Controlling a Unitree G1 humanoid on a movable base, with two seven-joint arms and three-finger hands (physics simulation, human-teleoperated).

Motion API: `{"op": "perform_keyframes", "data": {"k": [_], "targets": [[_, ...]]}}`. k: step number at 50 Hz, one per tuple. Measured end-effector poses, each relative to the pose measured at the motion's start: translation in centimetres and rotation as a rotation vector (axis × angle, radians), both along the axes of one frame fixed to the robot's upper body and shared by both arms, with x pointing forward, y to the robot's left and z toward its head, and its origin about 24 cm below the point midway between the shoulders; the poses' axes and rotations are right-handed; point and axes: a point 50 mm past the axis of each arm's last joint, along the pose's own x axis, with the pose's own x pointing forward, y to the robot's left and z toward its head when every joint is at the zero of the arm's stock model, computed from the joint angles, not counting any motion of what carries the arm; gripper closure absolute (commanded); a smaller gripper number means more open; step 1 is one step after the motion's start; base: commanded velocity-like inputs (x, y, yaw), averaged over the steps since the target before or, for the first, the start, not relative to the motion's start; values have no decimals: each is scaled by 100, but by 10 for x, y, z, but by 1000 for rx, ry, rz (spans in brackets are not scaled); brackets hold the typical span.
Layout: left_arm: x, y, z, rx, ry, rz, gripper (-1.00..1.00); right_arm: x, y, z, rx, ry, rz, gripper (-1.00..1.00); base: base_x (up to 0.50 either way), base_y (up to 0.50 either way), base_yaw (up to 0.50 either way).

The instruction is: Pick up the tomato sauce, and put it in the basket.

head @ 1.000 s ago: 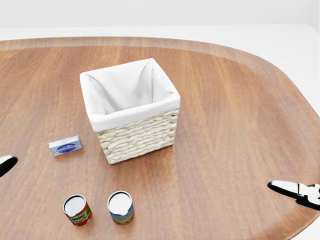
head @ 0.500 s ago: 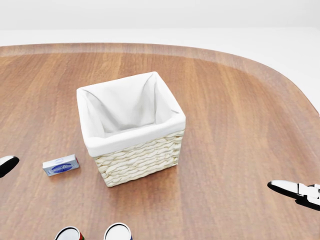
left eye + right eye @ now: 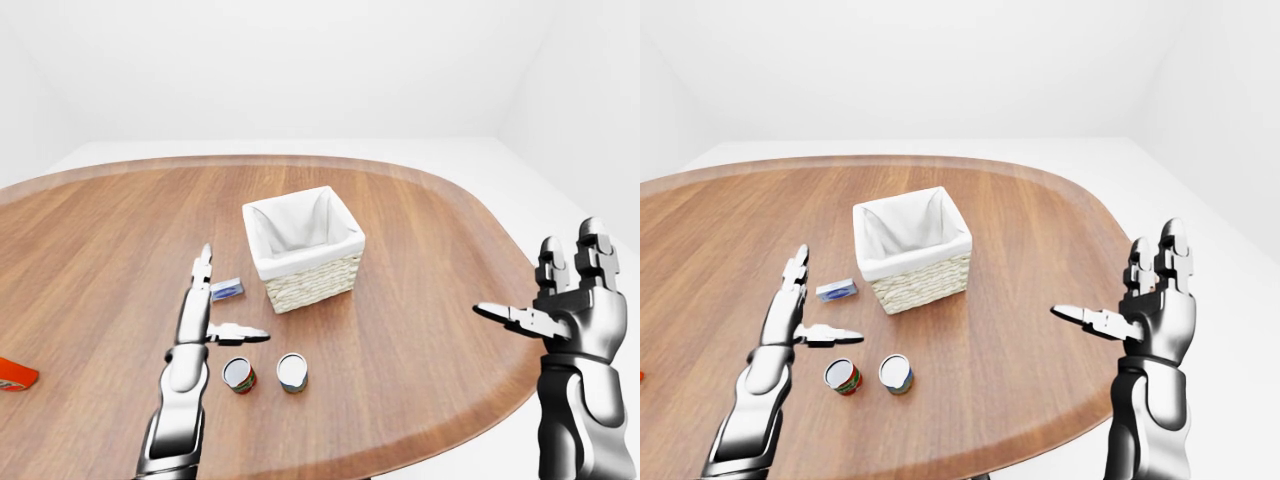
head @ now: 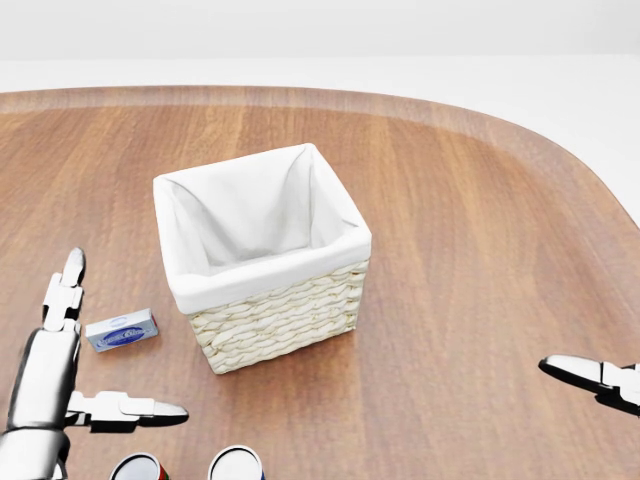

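Sauce can (image 3: 238, 375) stands on table (image 3: 430, 240), just left of blue can (image 3: 291, 371), below basket (image 3: 303, 247). Left hand (image 3: 205, 315), right hand (image 3: 570, 295): fingers wide, empty. Head view crops both cans; only left-eye view shows red pack (image 3: 15, 374).

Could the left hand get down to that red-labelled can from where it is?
Probably yes. The left hand hangs open just left of and above the red-labelled can, with only bare table between; the blue-labelled can stands on the far side.
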Motion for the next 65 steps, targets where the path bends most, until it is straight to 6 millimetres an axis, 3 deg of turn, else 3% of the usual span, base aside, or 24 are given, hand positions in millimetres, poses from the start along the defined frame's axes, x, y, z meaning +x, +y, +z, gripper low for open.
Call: {"op": "perform_keyframes", "data": {"k": [10, 20, 47, 65], "targets": [[-18, -21, -26, 363, 204, -158, -100, -2, 1, 8, -13, -33, -5, -100, 0, 0, 0], [-29, -22, -40, 545, 320, -195, -100, -2, 1, 11, -17, -43, -7, -100, 0, 0, 0], [-30, -12, -77, 711, 476, -174, -100, -2, 1, 11, -16, -44, -8, -100, 0, 0, 0], [-29, -9, -91, 749, 518, -168, -100, -3, 1, 11, -17, -48, -9, -100, 0, 0, 0]]}}
